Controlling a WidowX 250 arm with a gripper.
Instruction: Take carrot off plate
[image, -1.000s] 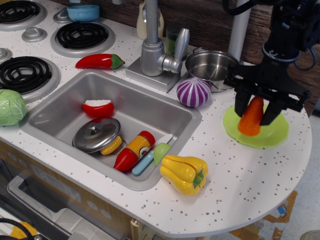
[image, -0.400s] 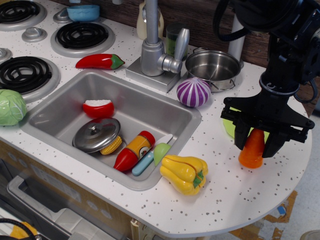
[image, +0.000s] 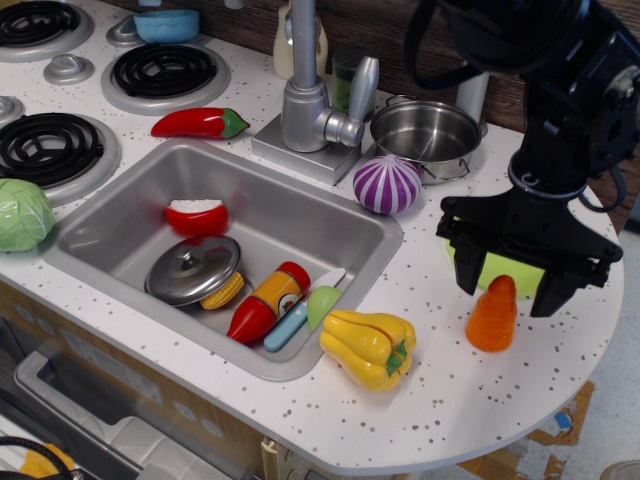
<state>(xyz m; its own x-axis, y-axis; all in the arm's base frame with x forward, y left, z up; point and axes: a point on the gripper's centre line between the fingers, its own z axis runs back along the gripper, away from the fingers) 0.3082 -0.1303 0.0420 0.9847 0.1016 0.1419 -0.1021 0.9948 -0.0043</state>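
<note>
Carrot (image: 492, 317) stands upright on tabletop (image: 450, 380), just in front of plate (image: 500, 268), off it. Gripper (image: 510, 288) hovers above, fingers spread wide, holding nothing. Carrot looks light, rigid, smooth plastic; best gripped across the wider lower body, since the taper may slip.

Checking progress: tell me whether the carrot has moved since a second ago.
Yes. The carrot went from the plate onto the counter, toward the front edge.

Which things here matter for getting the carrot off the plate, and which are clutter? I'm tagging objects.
Job: carrot, standing on the counter; plate, mostly hidden behind the gripper, open.

Lying about: yellow pepper, purple onion, steel pot, red chili, cabbage.
</note>
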